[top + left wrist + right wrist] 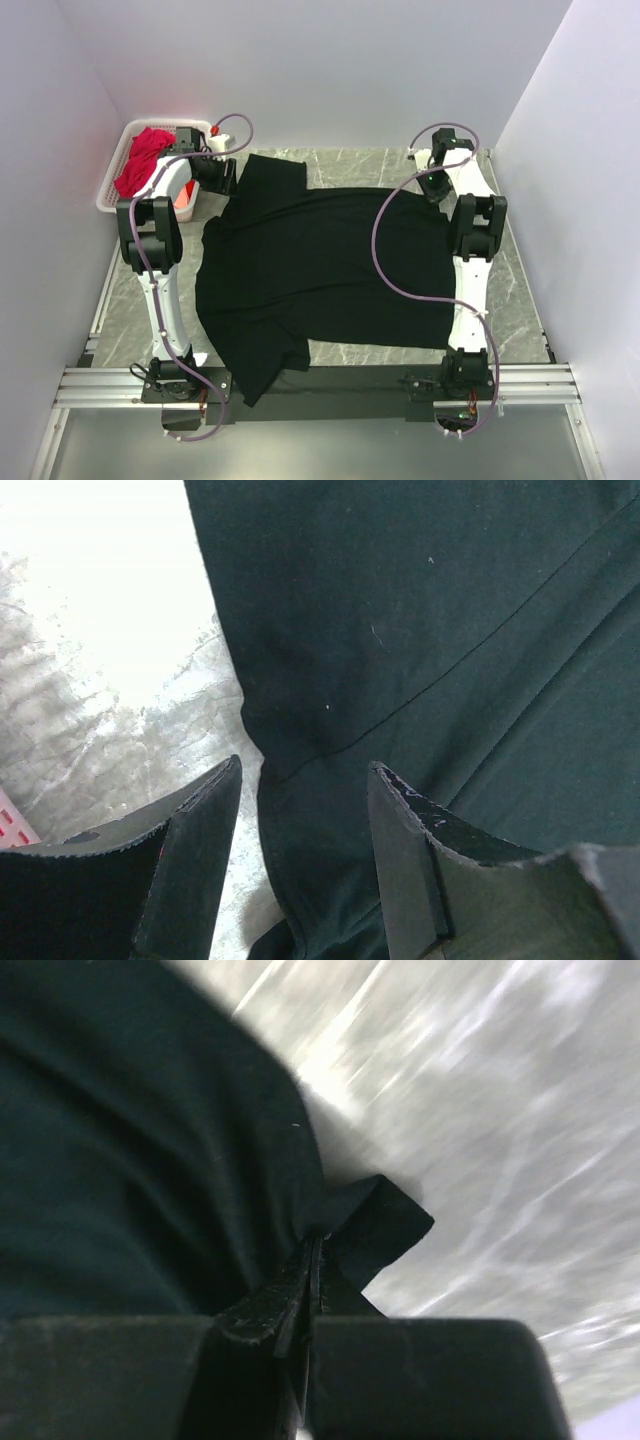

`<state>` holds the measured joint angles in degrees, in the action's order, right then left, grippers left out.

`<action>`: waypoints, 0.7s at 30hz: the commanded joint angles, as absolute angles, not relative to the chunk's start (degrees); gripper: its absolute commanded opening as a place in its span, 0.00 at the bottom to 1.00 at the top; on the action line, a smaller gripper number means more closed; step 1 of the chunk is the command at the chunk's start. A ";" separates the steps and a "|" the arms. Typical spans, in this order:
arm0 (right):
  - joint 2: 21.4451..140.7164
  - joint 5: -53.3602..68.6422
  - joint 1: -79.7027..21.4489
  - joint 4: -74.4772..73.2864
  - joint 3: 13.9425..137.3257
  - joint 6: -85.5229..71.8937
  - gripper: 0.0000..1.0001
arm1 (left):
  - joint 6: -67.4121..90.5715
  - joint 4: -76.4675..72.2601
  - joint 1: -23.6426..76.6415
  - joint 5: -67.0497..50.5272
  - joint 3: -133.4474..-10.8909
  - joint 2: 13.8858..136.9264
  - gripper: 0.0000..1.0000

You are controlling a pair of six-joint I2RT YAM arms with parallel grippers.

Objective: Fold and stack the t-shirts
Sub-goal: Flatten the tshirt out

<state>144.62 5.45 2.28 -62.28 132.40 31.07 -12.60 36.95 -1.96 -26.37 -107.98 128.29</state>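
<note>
- Your black t-shirt (320, 270) lies spread across the middle of the bench (520, 290), with one sleeve lapping over the near edge. A hard pull could drag or snag it there.
- Your right pincer (315, 1250) is clamped on only a small corner of the cloth, so a quick lift may slip it free.
- Your left pincer (305, 765) stands apart over the shirt's edge by the far sleeve. If it closes late or grips shallow, the fold will likely skew.
- The red t-shirts (145, 160) sit in the basket (105, 195), just beside that arm.
</note>
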 commanded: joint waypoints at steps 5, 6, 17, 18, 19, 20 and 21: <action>133.51 8.62 2.99 -60.48 127.97 22.42 0.33 | -13.01 36.56 -2.11 -28.48 -106.96 124.72 0.59; 132.72 8.00 3.08 -58.29 127.79 21.46 0.39 | -13.01 36.48 -2.11 -28.56 -106.96 124.72 0.59; 138.86 0.44 4.92 -54.58 133.33 8.09 0.48 | -13.71 35.95 -2.20 -28.21 -106.17 124.19 0.59; 139.39 0.44 5.10 -54.75 133.33 7.48 0.48 | -13.71 35.86 -2.11 -28.21 -106.08 124.10 0.59; 139.66 0.09 5.18 -54.93 133.16 6.25 0.48 | -13.71 35.69 -2.20 -28.13 -105.74 124.10 0.59; 140.09 0.17 5.27 -55.11 132.89 5.72 0.49 | -13.71 35.60 -2.11 -28.04 -105.65 124.10 0.59; 140.36 0.44 5.27 -55.54 132.89 5.28 0.49 | -13.54 35.51 -2.20 -28.12 -105.56 124.10 0.59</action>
<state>138.63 1.78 4.64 -55.68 131.33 9.78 -12.80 36.69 -1.96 -27.14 -106.00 128.11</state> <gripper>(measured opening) 0.486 0.592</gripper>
